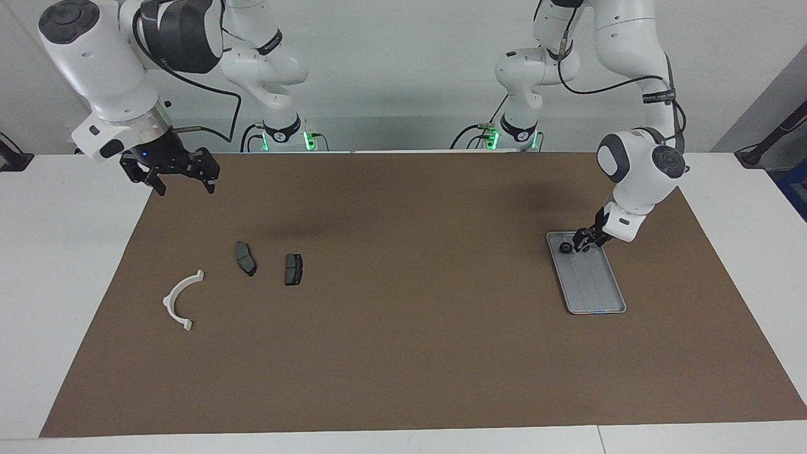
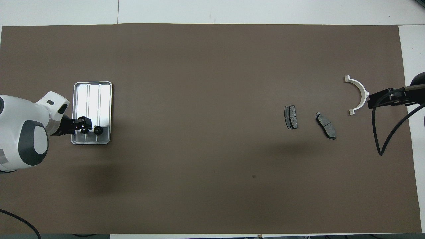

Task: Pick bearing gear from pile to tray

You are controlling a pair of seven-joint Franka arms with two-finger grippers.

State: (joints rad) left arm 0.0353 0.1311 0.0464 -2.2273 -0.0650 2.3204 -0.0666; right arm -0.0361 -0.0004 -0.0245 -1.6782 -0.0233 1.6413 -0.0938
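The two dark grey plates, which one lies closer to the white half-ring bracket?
The slanted plate, beside the white bracket; the squarer plate lies farther toward the tray.

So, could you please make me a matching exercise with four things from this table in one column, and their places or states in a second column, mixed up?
Things:
1. small black ring
2. white half-ring bracket
3. left gripper
4. right gripper

Places or states:
A. raised over the edge of the brown mat, waiting
B. low over the tray's end nearer the robots
C. lying in the tray
D. on the mat, toward the right arm's end of the table

Pairs: 1-C, 2-D, 3-B, 4-A
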